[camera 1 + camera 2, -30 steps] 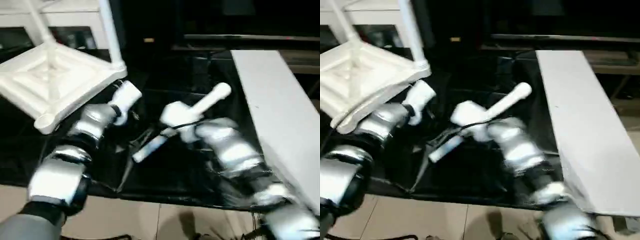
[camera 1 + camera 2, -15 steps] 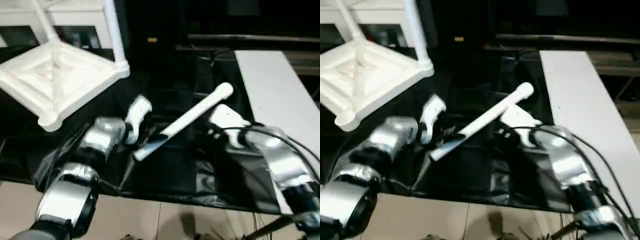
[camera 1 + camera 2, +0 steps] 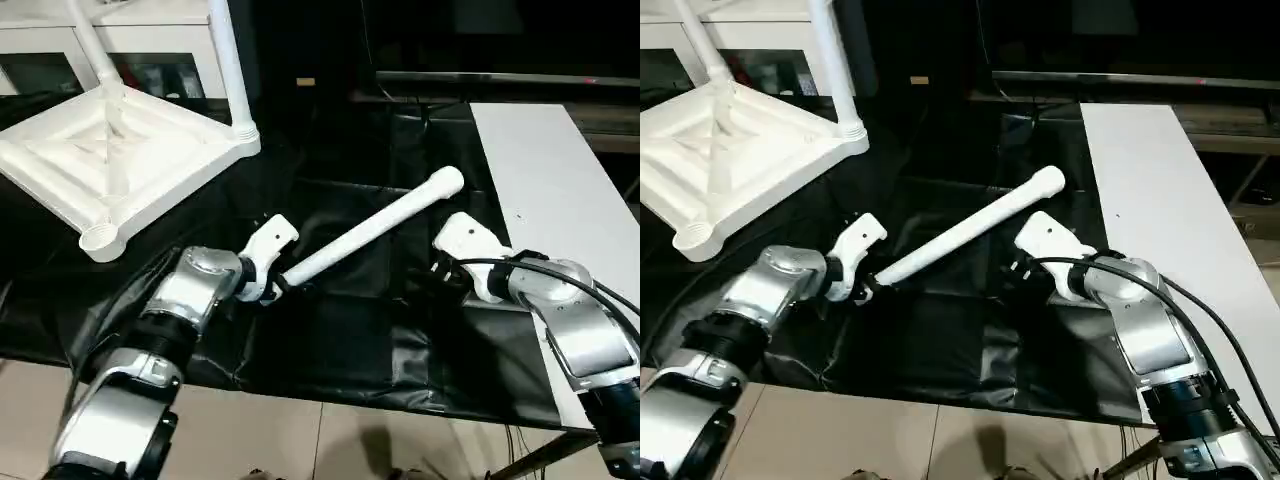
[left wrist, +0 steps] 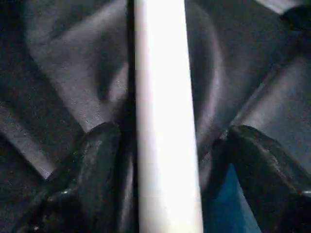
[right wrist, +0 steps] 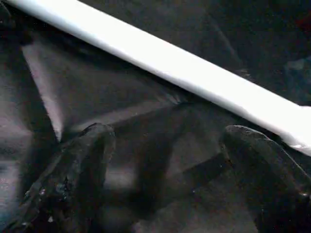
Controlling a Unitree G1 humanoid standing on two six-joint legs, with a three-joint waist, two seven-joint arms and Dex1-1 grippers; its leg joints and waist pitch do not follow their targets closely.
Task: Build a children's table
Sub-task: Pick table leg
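From up top I can see the whole layout: the loose leg (image 3: 372,232) lies slanted on the black sheet (image 3: 340,340) covering the table, thick end pointing far-right, thin end toward my left hand (image 3: 275,283). The tabletop (image 3: 120,160) sits upside down at the far left, ribs up, with two legs (image 3: 228,60) already standing in it, their tops cut off by the frame edge. One near corner socket (image 3: 100,238) is empty. A white board (image 3: 560,210) runs along the right side.

My left wrist camera gives what the head view can't: the leg (image 4: 165,116) runs right between my two fingers (image 4: 99,160), and there's a gap on each side, so the left hand is spread around it, not clamped. From above the fingers themselves are mostly hidden under the white wrist shell.

My right hand (image 3: 440,275) is just right of the leg's middle. Its wrist camera shows both fingers (image 5: 87,165) wide apart over wrinkled sheet, with the leg (image 5: 170,68) crossing beyond the fingertips, not touching. So open, holding nothing.

Behind the tabletop there's a white cabinet (image 3: 150,40), partly hidden.
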